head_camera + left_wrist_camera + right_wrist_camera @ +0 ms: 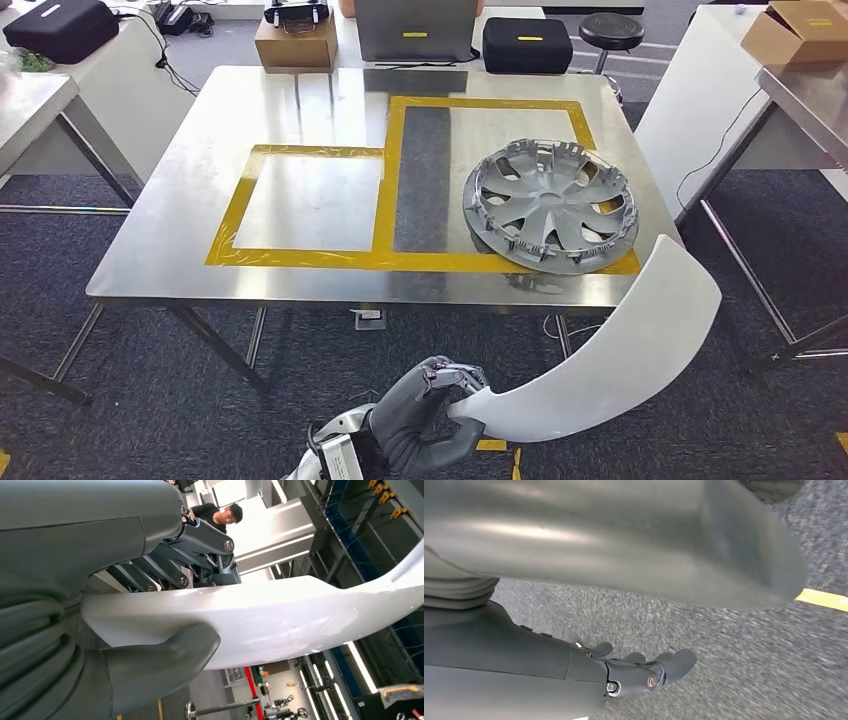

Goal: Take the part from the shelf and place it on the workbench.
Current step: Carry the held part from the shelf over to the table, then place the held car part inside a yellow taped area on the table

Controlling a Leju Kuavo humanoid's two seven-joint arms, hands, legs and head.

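Risk: long white curved plastic panel (620, 360) could twist out of my left hand (425, 415) or strike the silver wheel cover (550, 205).
I grip one narrow end only, thumb (165, 652) below and fingers (200, 540) above; its far end is near the steel workbench's (150, 270) front edge. Panel glossy, smooth, arched. Right hand (644, 672) holds nothing, fingers loosely curled, over carpet.
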